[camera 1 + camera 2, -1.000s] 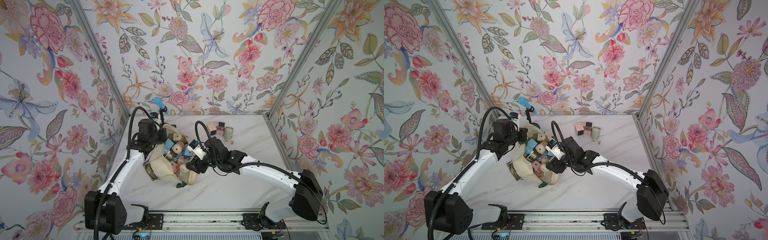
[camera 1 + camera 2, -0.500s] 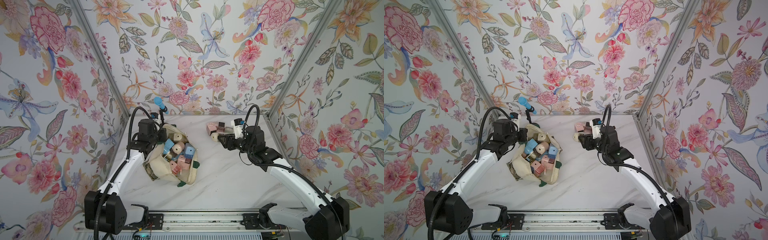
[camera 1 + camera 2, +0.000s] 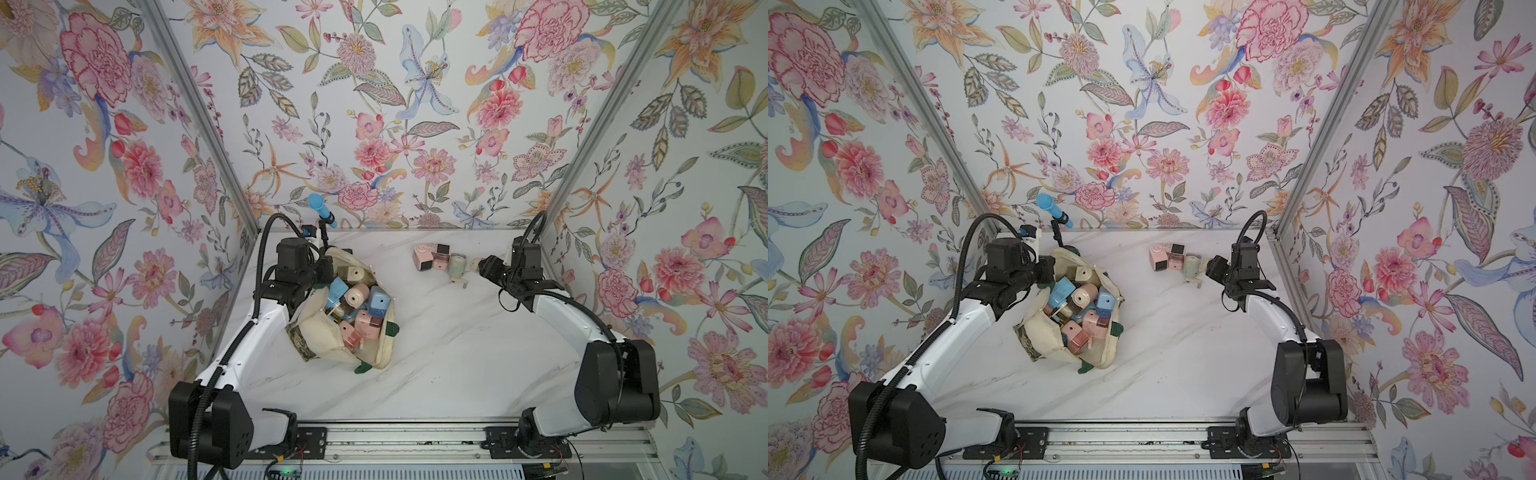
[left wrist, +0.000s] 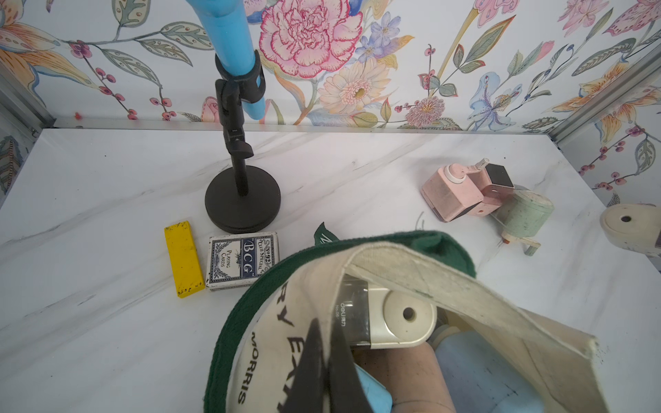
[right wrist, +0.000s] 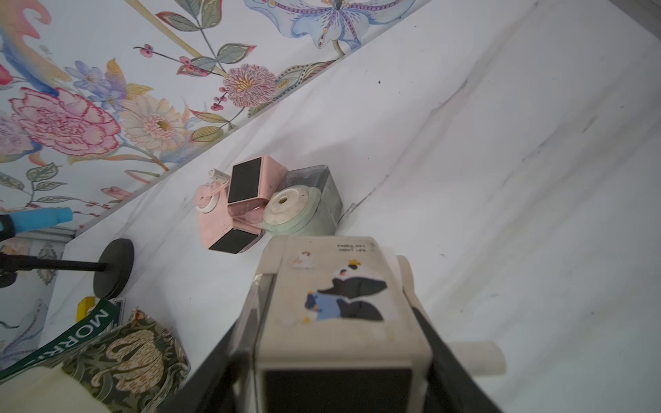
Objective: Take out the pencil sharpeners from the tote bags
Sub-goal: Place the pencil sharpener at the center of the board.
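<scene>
Your marble worktop (image 3: 436,365) carries everything. On its left side lies the cream tote bag (image 3: 320,338) with its mouth gaping upward, heaped with pencil sharpeners (image 3: 359,309) in pink, blue and cream. Behind the tote, in the far left corner, a black microphone stand (image 4: 242,200) holds a blue microphone.

Your left hand (image 4: 323,334) has its fingers pressed together on the tote's canvas at the far rim, next to the green strap. Your right hand (image 5: 336,357) is clamped on a cream sharpener (image 5: 332,296) with a cartoon sticker. It holds that sharpener at the far right of the worktop, well apart from the tote. The sharpener is held clear of the surface.

Just beside it lies a sage-green sharpener (image 3: 457,266), which touches two pink sharpeners (image 3: 424,257).

By the stand's base lies a card deck (image 4: 243,259), and a yellow bar (image 4: 182,259) lies just beside the deck.
</scene>
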### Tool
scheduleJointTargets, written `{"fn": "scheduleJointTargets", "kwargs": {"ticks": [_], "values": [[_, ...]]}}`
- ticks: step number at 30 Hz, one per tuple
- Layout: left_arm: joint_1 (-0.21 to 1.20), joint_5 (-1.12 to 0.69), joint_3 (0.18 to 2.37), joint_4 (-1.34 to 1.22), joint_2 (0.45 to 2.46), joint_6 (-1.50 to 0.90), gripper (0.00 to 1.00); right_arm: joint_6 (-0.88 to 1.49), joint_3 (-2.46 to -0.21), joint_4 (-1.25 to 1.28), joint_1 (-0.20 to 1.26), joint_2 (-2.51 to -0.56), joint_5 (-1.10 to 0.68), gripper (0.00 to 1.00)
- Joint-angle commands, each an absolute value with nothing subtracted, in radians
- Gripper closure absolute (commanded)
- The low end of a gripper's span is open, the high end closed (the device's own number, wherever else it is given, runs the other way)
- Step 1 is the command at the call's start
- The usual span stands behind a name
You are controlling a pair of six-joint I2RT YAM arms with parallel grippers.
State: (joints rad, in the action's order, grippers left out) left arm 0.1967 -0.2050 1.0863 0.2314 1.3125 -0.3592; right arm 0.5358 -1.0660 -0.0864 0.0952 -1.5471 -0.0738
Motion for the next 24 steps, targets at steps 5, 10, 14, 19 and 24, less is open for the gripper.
{"fn": "scheduleJointTargets", "kwargs": {"ticks": [5, 10, 14, 19, 24], "values": [[0.198, -0.23, 1.123, 0.189, 1.286, -0.369, 1.0, 0.451, -1.283, -0.143, 0.089, -1.779, 0.062, 0.62], [0.195, -0.227, 1.125, 0.19, 1.285, -0.369, 1.0, 0.361, -1.408, -0.186, 0.122, -1.92, 0.131, 0.61], [0.193, -0.227, 1.126, 0.191, 1.285, -0.369, 1.0, 0.339, -1.467, -0.199, 0.133, -2.008, 0.169, 0.6], [0.189, -0.228, 1.128, 0.192, 1.286, -0.371, 1.0, 0.324, -1.502, -0.2, 0.148, -2.08, 0.169, 0.53], [0.184, -0.234, 1.129, 0.193, 1.292, -0.376, 1.0, 0.317, -1.499, -0.2, 0.16, -2.088, 0.175, 0.28]]}}
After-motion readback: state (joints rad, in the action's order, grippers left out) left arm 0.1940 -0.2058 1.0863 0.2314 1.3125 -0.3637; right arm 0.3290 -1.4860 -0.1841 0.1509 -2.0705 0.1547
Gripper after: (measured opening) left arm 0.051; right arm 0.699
